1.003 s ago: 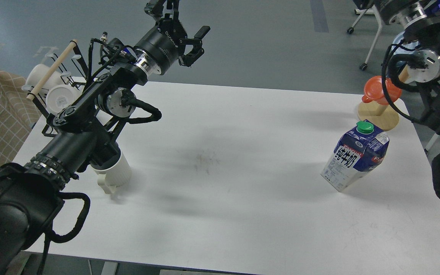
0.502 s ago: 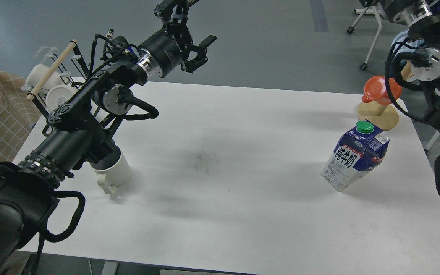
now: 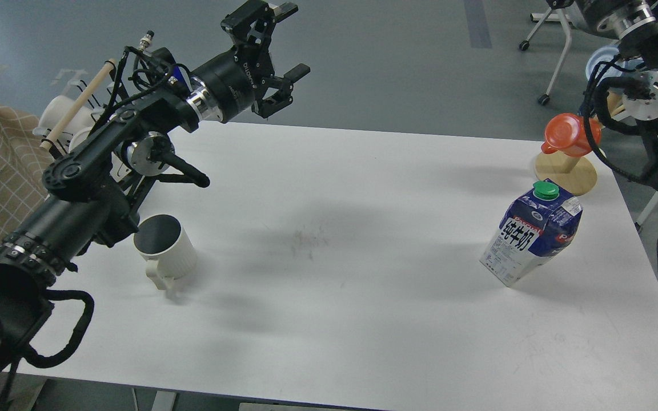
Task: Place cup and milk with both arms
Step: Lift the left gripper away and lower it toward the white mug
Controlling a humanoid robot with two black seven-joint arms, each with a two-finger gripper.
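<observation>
The cup [image 3: 166, 251], a white ribbed mug with a dark inside and a cream handle, stands upright on the left of the white table [image 3: 352, 319]. The milk [image 3: 532, 231], a blue and white carton with a green cap, stands on the right. My left gripper [image 3: 283, 40] is open and empty, raised above the table's far edge, well away from the cup. My right arm [image 3: 643, 91] shows at the top right, but its gripper is out of view.
A black rack [image 3: 86, 123] with smooth white mugs and a wooden rod stands at the far left corner. An orange cup [image 3: 569, 134] hangs on a round wooden stand [image 3: 566, 171] behind the milk. A chair base stands on the floor beyond.
My left arm has shifted a little to the left, uncovering the cup. My right arm has barely moved. The cup and milk have not moved.
</observation>
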